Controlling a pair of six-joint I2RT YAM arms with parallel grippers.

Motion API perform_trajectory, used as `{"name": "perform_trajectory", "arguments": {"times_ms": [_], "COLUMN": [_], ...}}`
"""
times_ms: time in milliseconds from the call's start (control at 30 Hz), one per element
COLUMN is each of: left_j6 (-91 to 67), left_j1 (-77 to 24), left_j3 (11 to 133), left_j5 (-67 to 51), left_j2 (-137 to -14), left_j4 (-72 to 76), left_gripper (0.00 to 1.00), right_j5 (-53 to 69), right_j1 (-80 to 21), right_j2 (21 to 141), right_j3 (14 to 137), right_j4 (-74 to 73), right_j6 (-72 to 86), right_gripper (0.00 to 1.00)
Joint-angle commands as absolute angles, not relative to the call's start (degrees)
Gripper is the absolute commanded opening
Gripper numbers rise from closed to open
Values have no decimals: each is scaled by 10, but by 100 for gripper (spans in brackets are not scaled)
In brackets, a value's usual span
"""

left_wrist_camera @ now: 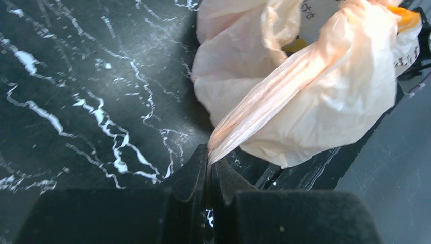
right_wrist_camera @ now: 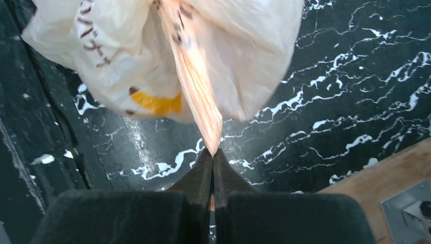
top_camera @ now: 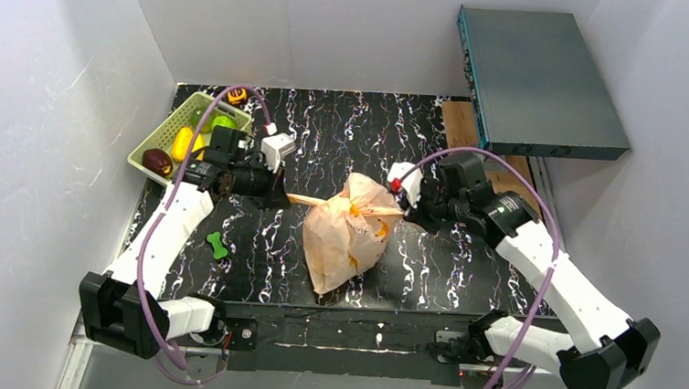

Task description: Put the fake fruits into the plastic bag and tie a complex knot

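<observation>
The peach-tan plastic bag (top_camera: pixel 345 236) lies in the middle of the black marbled mat, filled and bunched at its top. Its two handles are pulled taut sideways from the knot (top_camera: pixel 356 204). My left gripper (top_camera: pixel 278 195) is shut on the left handle (left_wrist_camera: pixel 264 104). My right gripper (top_camera: pixel 410 212) is shut on the right handle (right_wrist_camera: pixel 195 86). Something yellow-orange shows through the bag (right_wrist_camera: pixel 156 103). Fake fruits stay in the green basket (top_camera: pixel 154 135): a dark plum (top_camera: pixel 156 160), a yellow fruit (top_camera: pixel 182 144) and a green lime (top_camera: pixel 222 122).
A small green bone-shaped toy (top_camera: pixel 217 244) lies on the mat at the left front. A dark grey box (top_camera: pixel 537 80) rests at the back right over a wooden board (top_camera: pixel 463 125). White walls close in both sides.
</observation>
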State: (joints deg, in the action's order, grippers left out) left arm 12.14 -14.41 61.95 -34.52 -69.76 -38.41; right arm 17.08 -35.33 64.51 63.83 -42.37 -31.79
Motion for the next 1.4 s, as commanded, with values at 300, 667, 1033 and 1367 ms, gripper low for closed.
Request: {"name": "perform_trajectory", "arguments": {"times_ms": [300,667,1033,1367], "left_j6": [294,313,319,348], "left_j1": [83,89,107,98], "left_j3": [582,590,683,587], "left_j5": [-199,-244,-266,-237], "left_j2": [-734,-747,-784,-797], "left_j4": [-478,-482,-474,-429], "left_gripper": [0,0,0,0], "right_j5": [19,44,44,68], "right_j1": [-241,-229,-200,-216], "right_j2": [563,590,640,693], "right_j3": [418,473,557,510], "right_j4": [-416,-408,-390,-341], "right_j6": [-465,-452,-466,-423], "right_gripper": [1,1,1,1]}}
